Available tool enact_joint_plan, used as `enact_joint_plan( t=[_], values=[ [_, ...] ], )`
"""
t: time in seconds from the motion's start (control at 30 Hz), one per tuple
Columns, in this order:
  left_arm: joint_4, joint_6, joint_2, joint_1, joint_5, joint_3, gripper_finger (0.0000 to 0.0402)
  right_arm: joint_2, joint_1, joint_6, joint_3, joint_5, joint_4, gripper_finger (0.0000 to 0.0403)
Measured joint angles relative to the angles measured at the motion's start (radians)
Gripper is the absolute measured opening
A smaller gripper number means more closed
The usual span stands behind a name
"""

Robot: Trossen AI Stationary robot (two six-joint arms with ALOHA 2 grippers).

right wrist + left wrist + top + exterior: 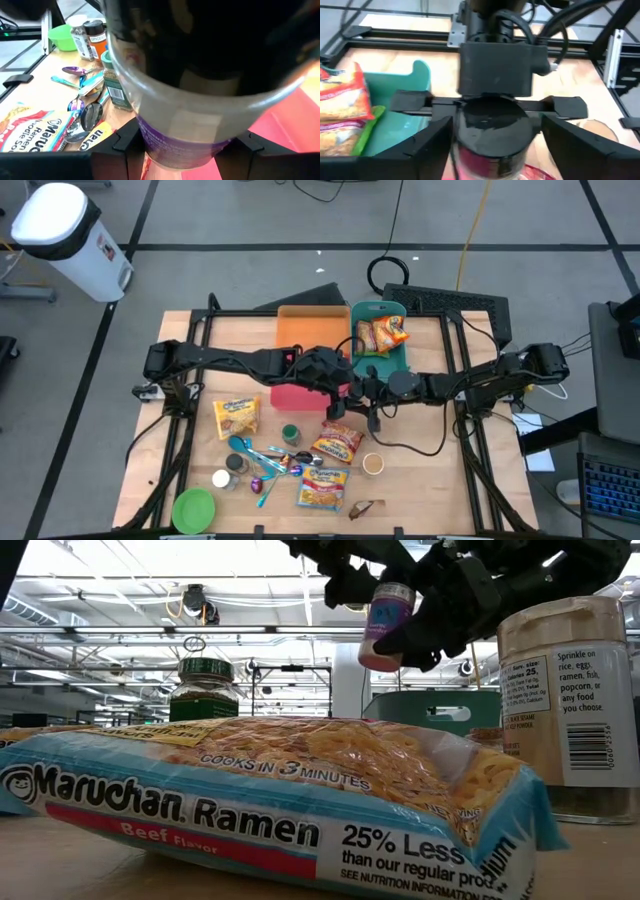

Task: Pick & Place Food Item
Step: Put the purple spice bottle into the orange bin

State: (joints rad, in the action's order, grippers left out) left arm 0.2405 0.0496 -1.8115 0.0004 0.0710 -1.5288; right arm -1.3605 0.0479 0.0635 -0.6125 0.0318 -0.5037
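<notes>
Two hands (400, 615) at jar (385, 625) | below: ramen packs (337, 445) (spoons (262, 463) beside)

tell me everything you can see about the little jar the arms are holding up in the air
The jar is a small clear container with a dark lid, a purple label band and pinkish contents at its base. It hangs roughly upright, well above the table, over the red tray near the table's middle. The right gripper is clamped on its body. The left gripper straddles its lid end with fingers on both sides; whether they touch it cannot be seen. Nothing else touches it.
</notes>
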Motion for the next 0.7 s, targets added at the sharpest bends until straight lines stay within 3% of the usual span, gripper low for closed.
enact_joint_plan(
  t=[0.27, 0.47, 0.7],
  values=[
    [-0.003, -0.001, -0.004, 0.001, 0.005, 0.000, 0.0209, 0.000, 0.000, 0.004, 0.000, -0.001, 0.008, 0.0174],
    [-0.001, 0.003, 0.008, 0.000, -0.003, 0.002, 0.0208, 0.000, 0.000, 0.005, 0.000, -0.005, 0.007, 0.0190],
    [0.041, -0.020, 0.111, -0.016, -0.148, 0.003, 0.0208, 0.039, -0.002, 0.005, -0.003, -0.005, 0.027, 0.0255]
  ],
)
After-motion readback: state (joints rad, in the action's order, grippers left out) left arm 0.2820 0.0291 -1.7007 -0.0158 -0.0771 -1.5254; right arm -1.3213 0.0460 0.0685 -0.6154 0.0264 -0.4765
